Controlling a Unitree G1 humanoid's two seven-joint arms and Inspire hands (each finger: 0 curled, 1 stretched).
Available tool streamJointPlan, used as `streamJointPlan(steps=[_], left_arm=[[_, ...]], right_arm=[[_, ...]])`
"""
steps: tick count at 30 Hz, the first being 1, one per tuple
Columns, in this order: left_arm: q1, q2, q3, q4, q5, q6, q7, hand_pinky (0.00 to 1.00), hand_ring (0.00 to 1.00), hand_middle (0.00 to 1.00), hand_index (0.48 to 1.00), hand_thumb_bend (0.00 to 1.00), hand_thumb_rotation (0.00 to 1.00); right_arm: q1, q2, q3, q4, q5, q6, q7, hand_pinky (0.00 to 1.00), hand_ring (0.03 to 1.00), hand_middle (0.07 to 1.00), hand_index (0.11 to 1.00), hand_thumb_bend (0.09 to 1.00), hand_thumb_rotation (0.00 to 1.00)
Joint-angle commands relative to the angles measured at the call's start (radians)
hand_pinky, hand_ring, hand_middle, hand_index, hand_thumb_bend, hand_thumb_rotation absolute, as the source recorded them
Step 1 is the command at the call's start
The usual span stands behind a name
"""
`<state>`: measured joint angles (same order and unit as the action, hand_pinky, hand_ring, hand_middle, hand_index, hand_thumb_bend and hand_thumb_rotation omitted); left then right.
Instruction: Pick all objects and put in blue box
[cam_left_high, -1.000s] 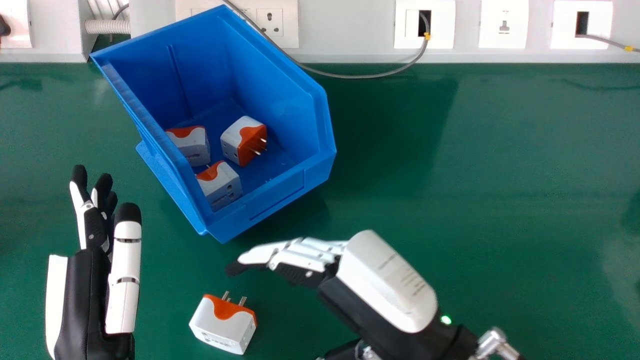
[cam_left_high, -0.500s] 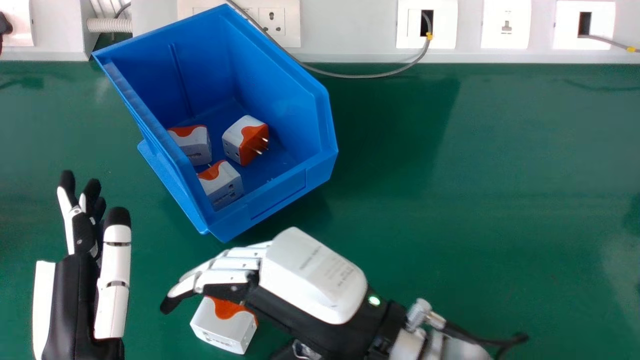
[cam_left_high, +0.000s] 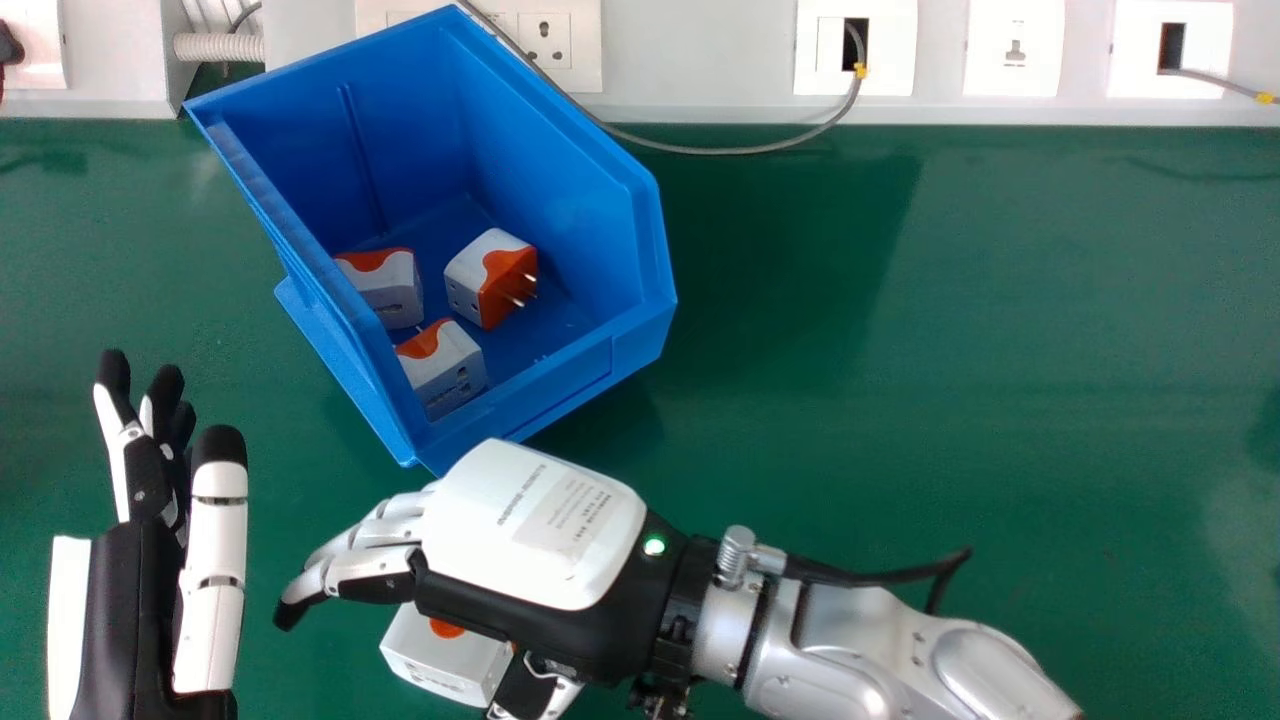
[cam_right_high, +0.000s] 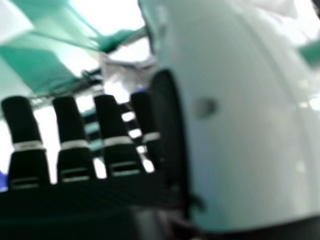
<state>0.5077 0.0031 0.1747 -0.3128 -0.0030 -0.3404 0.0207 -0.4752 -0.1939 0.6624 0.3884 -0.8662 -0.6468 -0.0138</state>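
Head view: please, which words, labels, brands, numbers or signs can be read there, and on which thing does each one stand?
Nothing can be quoted with certainty.
Right hand, white back cover: a dark printed line and a pale label with small print, too small to read.
Wall plate at upper right: a small dark mark, too small to tell if it is a sign.

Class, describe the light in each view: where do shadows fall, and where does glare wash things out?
Head view: the box throws a soft shadow rightward on the table, with pale sheen near the table's right edge; the wall plates look nearly pure white. Right hand view: glare whites out gaps between the right hand's dark fingers and patches beyond them.
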Motion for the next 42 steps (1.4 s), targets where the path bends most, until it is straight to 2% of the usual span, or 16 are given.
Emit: streamJointPlan(steps=[1,2,5,11,14,16,18,22,25,32,33,34,35,37,38,42], left_arm=[[0.005,0.002,0.009,-0.006,-0.014,-0.026,-0.004,1.0,1.0,1.0,1.0,0.32,0.92],[0.006,0.002,0.009,-0.006,-0.018,-0.024,-0.004,1.0,1.0,1.0,1.0,0.34,0.92],[0.011,0.0,0.008,-0.015,-0.009,-0.017,0.001,1.0,1.0,1.0,1.0,0.35,0.94],[0.025,-0.004,0.006,-0.028,-0.015,-0.004,0.001,1.0,1.0,1.0,1.0,0.38,0.94],[0.031,-0.006,0.004,-0.037,-0.004,0.001,0.006,1.0,1.0,1.0,1.0,0.41,0.93],[0.03,-0.006,0.005,-0.034,-0.002,-0.002,0.006,1.0,1.0,1.0,1.0,0.4,0.94],[0.029,-0.007,0.006,-0.031,-0.004,-0.008,0.007,1.0,1.0,1.0,1.0,0.39,0.94],[0.03,-0.008,0.004,-0.044,-0.015,0.011,0.004,1.0,1.0,1.0,1.0,0.37,0.92],[0.031,-0.01,0.002,-0.049,-0.015,0.021,0.006,1.0,1.0,1.0,1.0,0.36,0.9],[0.028,-0.016,0.006,-0.05,-0.017,0.024,0.007,1.0,1.0,1.0,1.0,0.37,0.87],[0.026,-0.017,0.007,-0.049,-0.015,0.02,0.008,1.0,1.0,1.0,1.0,0.37,0.87],[0.028,-0.018,0.006,-0.054,-0.013,0.027,0.01,1.0,1.0,1.0,1.0,0.37,0.87],[0.028,-0.018,0.006,-0.056,-0.011,0.031,0.011,1.0,1.0,1.0,1.0,0.39,0.87],[0.027,-0.019,0.005,-0.059,-0.014,0.041,0.01,1.0,1.0,1.0,1.0,0.4,0.87],[0.026,-0.018,0.006,-0.057,-0.017,0.038,0.009,1.0,1.0,1.0,1.0,0.39,0.87],[0.02,-0.016,0.007,-0.053,-0.026,0.037,0.004,1.0,1.0,1.0,1.0,0.37,0.86]], right_arm=[[-0.047,0.022,0.005,0.017,0.003,-0.007,-0.007,0.58,0.734,0.764,0.739,0.728,0.0],[-0.06,0.024,0.01,0.034,-0.002,-0.009,-0.013,0.58,0.738,0.767,0.742,0.703,0.0],[-0.1,0.028,0.03,0.081,-0.039,-0.009,-0.042,0.58,0.738,0.769,0.746,0.668,0.0],[-0.174,0.038,0.071,0.164,-0.093,0.003,-0.062,0.59,0.744,0.777,0.754,0.58,0.0],[-0.198,0.041,0.089,0.193,-0.112,0.013,-0.063,0.6,0.75,0.781,0.758,0.595,0.0],[-0.21,0.047,0.1,0.217,-0.126,0.018,-0.078,0.6,0.747,0.779,0.755,0.607,0.0],[-0.217,0.051,0.11,0.235,-0.135,0.023,-0.088,0.6,0.746,0.778,0.754,0.606,0.0],[-0.239,0.063,0.135,0.283,-0.168,0.04,-0.124,0.59,0.735,0.77,0.747,0.631,0.0],[-0.26,0.074,0.157,0.32,-0.188,0.049,-0.141,0.59,0.733,0.768,0.744,0.634,0.0],[-0.297,0.096,0.191,0.404,-0.214,0.071,-0.191,0.6,0.72,0.761,0.738,0.624,0.0],[-0.299,0.099,0.197,0.416,-0.22,0.078,-0.21,0.59,0.711,0.75,0.728,0.629,0.0],[-0.301,0.105,0.203,0.435,-0.225,0.083,-0.238,0.58,0.694,0.729,0.708,0.638,0.0],[-0.305,0.108,0.21,0.45,-0.233,0.086,-0.27,0.55,0.658,0.694,0.65,0.677,0.0],[-0.314,0.115,0.23,0.478,-0.254,0.095,-0.341,0.45,0.507,0.584,0.526,0.569,0.0],[-0.318,0.117,0.235,0.489,-0.258,0.098,-0.359,0.41,0.467,0.553,0.499,0.544,0.0],[-0.323,0.125,0.252,0.508,-0.274,0.133,-0.405,0.33,0.398,0.477,0.501,0.519,0.0]])
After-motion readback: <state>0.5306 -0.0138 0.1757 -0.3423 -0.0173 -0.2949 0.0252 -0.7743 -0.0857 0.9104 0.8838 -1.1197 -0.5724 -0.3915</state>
